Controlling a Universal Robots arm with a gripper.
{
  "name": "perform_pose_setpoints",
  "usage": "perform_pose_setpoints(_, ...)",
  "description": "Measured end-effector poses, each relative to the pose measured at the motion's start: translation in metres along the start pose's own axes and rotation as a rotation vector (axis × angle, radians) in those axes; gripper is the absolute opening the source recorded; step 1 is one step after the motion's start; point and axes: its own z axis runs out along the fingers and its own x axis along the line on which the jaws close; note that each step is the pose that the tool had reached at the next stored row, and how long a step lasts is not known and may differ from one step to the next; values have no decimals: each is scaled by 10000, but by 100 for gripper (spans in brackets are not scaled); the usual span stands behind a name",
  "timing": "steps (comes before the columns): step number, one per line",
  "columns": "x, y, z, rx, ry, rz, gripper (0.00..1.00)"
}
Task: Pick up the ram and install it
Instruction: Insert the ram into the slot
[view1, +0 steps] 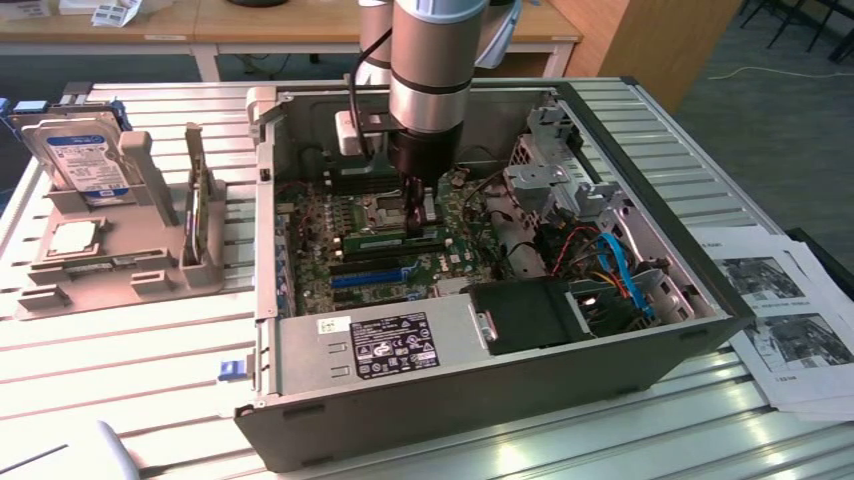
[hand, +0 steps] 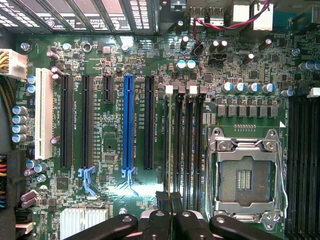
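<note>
The long, thin green circuit-board ram stick (view1: 391, 241) stands on edge on the green motherboard (hand: 100, 75) inside the open grey metal computer case (view1: 441, 400). It sits near the board's middle, in the bank of black memory slots (hand: 182, 140). The arm's black two-finger gripper (view1: 424, 222) is at the stick's end nearer the case wall on the exterior view's right. Its jaws are drawn almost together, though whether they pinch the top edge or only bear on it is hard to make out. The stick's long axis runs parallel to the case's near wall (the one backing the labelled silver power supply (view1: 387, 345)), lower edge toward the board. It likely handles as light, stiff and brittle. The best hold is across the flat faces along the top edge, clear of chips and contacts, since it will not tolerate twisting.
</note>
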Motion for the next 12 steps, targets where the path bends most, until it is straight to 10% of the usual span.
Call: perform_pose_setpoints(12,0,0,0,0,1,59,11)
